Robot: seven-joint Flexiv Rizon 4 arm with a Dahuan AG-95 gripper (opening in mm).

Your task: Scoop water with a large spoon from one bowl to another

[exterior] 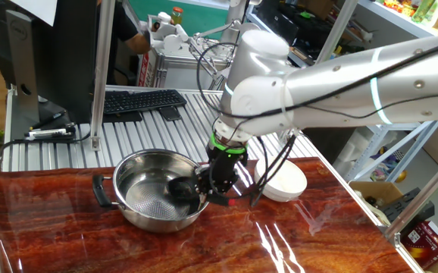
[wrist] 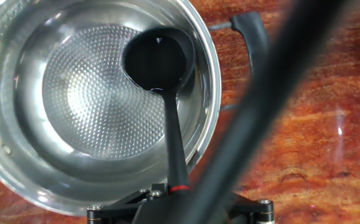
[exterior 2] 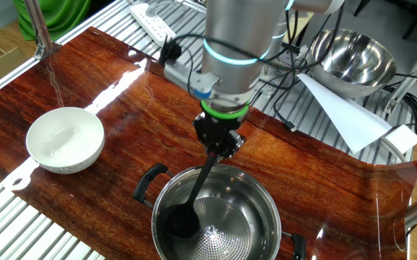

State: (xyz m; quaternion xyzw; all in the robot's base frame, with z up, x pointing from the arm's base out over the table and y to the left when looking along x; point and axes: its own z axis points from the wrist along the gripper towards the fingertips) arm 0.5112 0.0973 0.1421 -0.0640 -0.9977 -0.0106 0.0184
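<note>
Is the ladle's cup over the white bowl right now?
No, the ladle cup sits inside the steel pot, while the white bowl stands apart.

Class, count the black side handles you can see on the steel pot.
2: one handle on the steel pot's side nearer the white bowl, the other opposite, at the frame's bottom edge.

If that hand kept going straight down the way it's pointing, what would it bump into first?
Most likely the steel pot. The hand, clamped on the black ladle, points down over the pot's near rim, so the rim or dotted bottom would come first. Depth is hard to judge.
</note>
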